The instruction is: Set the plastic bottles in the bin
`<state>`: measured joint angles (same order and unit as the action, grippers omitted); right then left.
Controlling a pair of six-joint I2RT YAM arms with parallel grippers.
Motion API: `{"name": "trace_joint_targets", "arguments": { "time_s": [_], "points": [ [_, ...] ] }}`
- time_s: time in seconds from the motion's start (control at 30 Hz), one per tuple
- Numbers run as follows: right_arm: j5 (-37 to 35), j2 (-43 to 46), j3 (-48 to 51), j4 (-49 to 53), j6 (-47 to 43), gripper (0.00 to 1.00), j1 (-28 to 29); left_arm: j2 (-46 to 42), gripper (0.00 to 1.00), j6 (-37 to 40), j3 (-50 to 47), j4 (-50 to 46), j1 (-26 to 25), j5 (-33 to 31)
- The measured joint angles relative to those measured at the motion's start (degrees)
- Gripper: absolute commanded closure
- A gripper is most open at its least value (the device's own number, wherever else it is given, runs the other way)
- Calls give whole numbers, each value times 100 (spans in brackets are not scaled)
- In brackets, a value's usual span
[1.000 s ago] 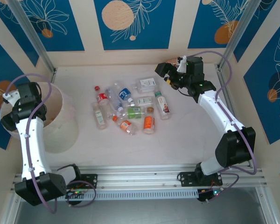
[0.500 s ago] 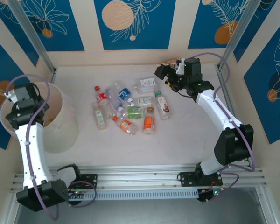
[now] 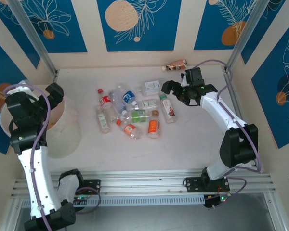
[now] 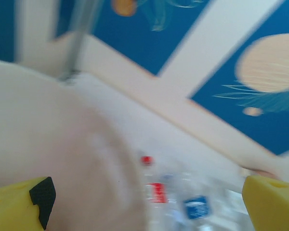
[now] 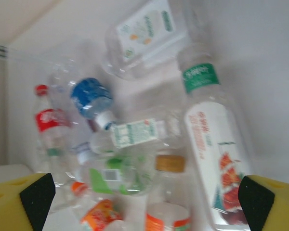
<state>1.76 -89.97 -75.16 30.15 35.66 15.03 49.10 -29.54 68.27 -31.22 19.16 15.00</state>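
A robot test cell. Blue leaf-print panels [image 3: 135,24] enclose the table [image 3: 192,144] from 9 to 3 o'clock; an aluminium rail [image 3: 144,180] spans 6 o'clock.

Bright even light; wrist views motion-blurred

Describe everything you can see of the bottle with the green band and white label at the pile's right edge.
The green-banded bottle is clear plastic, uncrushed, with a green band at its shoulder and a white label printed in red. It lies on its side on the table, neck towards the far wall, at the pile's right edge. A tan-capped bottle lies close beside it; contact is unclear.
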Motion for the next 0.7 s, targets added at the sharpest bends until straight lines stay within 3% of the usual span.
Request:
{"name": "trace_joint_targets", "arguments": {
  "time_s": [0.07,0.17,0.4,0.7],
  "points": [
    [-240,-92,46,212,-223,0,96,24,0,-269,-166,461,-155,671],
    [-533,-267,96,417,-459,0,262,181,0,-356,-227,695,-623,1008],
    [-951,-599,170,597,-789,0,476,479,0,-295,-179,949,-1663,1143],
    [-1360,-997,481,741,-876,0,542,1086,0,-181,-131,1088,-2343,1156]
  ]
}}
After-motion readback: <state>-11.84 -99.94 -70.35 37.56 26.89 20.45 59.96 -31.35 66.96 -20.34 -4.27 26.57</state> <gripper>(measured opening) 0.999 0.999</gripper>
